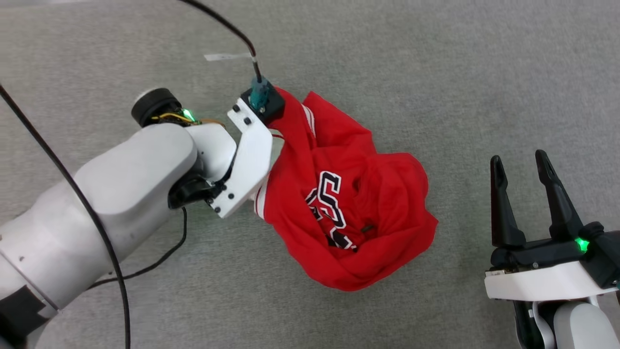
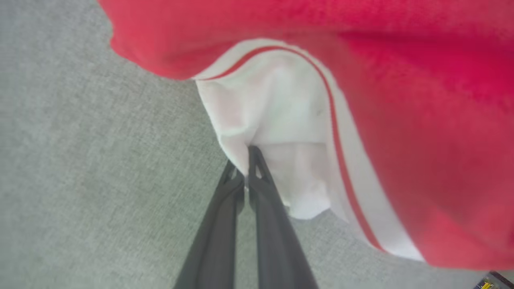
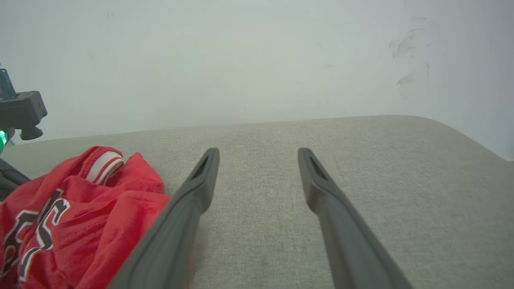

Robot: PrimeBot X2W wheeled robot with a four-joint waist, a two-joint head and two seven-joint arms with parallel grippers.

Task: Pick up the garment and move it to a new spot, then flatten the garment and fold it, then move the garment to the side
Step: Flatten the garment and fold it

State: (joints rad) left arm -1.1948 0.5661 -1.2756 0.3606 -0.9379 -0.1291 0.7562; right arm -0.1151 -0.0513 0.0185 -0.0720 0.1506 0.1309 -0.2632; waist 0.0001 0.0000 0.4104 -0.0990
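A rounded glossy white forearm shell (image 1: 131, 184) meets a flat white bracket (image 1: 249, 160) dotted with dark screws; a thin black cable (image 1: 105, 242) crosses at its seven o'clock. The right gripper (image 1: 517, 157) has long tapered black fingers, a green light (image 1: 582, 245) at four o'clock.

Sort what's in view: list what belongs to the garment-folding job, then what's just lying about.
Belongs to the job:
- garment, crumpled on the grey surface
- left claw, shut on its white fabric
- right claw, open, apart from the garment

Just lying about:
- white strip beyond the garment
- black cable trailing across the surface
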